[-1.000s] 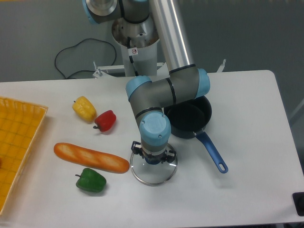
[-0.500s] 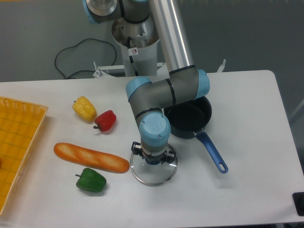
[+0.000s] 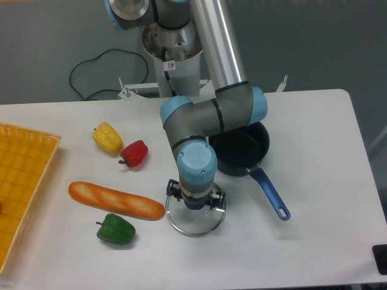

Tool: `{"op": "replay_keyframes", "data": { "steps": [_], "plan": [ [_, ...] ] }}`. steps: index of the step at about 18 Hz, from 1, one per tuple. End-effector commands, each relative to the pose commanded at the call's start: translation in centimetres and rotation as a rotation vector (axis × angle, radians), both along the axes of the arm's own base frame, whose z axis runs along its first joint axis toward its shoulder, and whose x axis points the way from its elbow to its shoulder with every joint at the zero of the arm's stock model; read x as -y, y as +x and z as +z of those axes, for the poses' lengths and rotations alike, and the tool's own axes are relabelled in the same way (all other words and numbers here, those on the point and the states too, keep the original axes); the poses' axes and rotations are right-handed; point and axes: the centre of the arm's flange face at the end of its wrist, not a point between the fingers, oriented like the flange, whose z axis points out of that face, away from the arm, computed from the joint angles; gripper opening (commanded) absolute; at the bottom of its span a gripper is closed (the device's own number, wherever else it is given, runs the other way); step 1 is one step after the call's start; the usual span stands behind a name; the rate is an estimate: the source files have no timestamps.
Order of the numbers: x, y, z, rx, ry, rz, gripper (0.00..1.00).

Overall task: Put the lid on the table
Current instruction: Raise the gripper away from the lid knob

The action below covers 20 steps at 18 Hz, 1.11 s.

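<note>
Now the lid (image 3: 195, 220) is lying flat on the table (image 3: 314, 133), off the pot (image 3: 240, 151), which is sitting open just behind and to the right. The gripper (image 3: 196, 204) is hanging directly over the lid's centre, hiding the knob; its jaws are open, not gripping. The bread loaf (image 3: 115, 200) is nearly touching the rim on the left, the green pepper (image 3: 115, 229) near. Against the earlier frames, nothing is showing any visible shift.

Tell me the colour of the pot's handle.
Blue. The pot has a handle that shows clearly in the fixed camera view.
</note>
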Motion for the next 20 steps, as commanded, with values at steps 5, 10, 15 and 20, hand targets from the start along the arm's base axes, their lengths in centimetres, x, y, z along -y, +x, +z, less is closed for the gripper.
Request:
{"op": "replay_keyframes", "data": {
  "steps": [5, 10, 15, 20],
  "plan": [
    [-2.0, 0.8, 4.1, -0.104, 0.026, -0.047, 1.0],
    [-0.6, 1.8, 9.3, -0.165, 0.01, -0.265, 1.0],
    [1.2, 3.3, 13.2, -0.158, -0.047, -0.568, 1.0],
    [0.8, 6.6, 13.8, -0.123, -0.071, -0.629, 1.0]
  ]
}}
